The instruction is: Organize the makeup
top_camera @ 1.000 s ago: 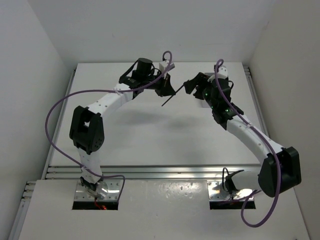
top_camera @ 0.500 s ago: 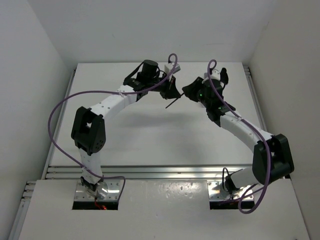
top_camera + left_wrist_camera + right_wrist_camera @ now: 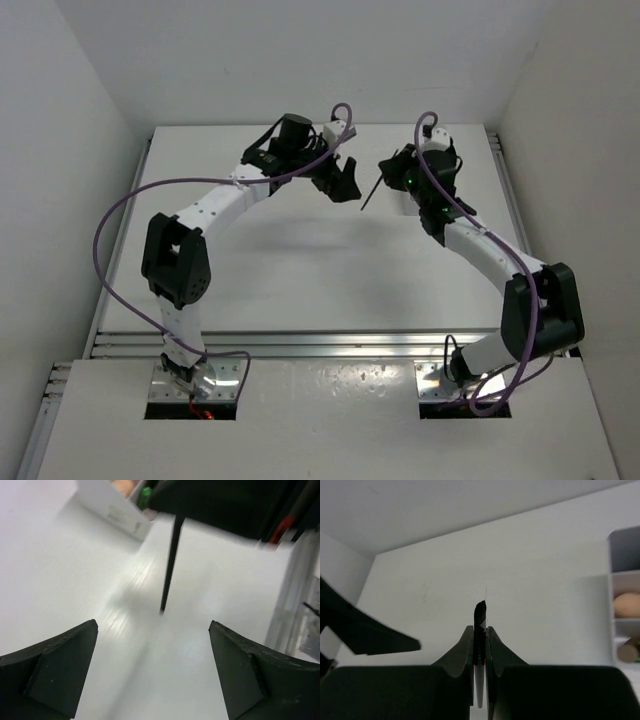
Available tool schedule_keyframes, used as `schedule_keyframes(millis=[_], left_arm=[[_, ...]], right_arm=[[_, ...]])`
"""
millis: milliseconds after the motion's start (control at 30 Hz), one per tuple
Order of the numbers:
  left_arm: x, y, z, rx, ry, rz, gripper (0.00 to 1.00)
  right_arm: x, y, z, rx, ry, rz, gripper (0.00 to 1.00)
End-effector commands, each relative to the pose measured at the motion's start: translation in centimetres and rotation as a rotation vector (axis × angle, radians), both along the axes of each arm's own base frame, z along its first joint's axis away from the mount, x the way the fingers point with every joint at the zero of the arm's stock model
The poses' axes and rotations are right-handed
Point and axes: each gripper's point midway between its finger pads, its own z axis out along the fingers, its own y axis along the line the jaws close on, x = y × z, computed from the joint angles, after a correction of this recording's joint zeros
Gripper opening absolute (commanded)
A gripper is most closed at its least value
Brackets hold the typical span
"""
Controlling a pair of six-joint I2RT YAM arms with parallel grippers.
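Pencil (image 3: 369, 196) in right fingers (image 3: 462, 652), inside table (image 3: 300, 270) edges

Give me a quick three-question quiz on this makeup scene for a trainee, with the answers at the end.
1. True or false: the left gripper is clamped on the thin black pencil.
2. Multiple choice: what holds the pencil? A) the right gripper B) the left gripper C) neither gripper.
3. Fill in: in the right wrist view, the peach sponge sits inside the white ____.

Key: 1 false, its jaws stand wide open; 2 A; 3 box.
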Motion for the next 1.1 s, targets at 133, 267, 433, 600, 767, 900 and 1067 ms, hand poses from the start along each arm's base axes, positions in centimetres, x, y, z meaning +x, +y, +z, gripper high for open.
schedule_keyframes(millis=[133, 267, 433, 600, 767, 900, 1067], left_arm=[[4.6, 9.8, -0.4, 0.260, -0.121, 0.276, 1.00], [3.0, 14.4, -2.8, 0.423, -0.134, 0.339, 1.00], [0.9, 18.4, -5.1, 0.514, -0.097, 0.394, 1.00], [0.7, 19.6, -6.0, 0.538, -0.071, 0.415, 1.00], [2.3, 19.6, -4.8, 0.505, -0.082, 0.432, 1.00], [3.5, 20.1, -5.1, 0.498, -0.062, 0.462, 1.00], [3.8, 20.2, -5.1, 0.505, -0.066, 0.471, 1.00]], right_arm=[[8.1, -8.8, 7.6, -0.263, -0.345, -0.199, 0.00], [11.4, -11.8, 10.4, -0.276, -0.503, -0.292, 0.00], [14.4, -14.3, 9.4, -0.345, -0.493, -0.355, 0.00], [16.3, -15.1, 7.0, -0.439, -0.469, -0.380, 0.00], [16.0, -15.2, 3.0, -0.419, -0.388, -0.381, 0.00], [15.3, -15.1, -0.3, -0.392, -0.325, -0.380, 0.02], [14.5, -15.1, 0.3, -0.388, -0.325, -0.368, 0.32]])
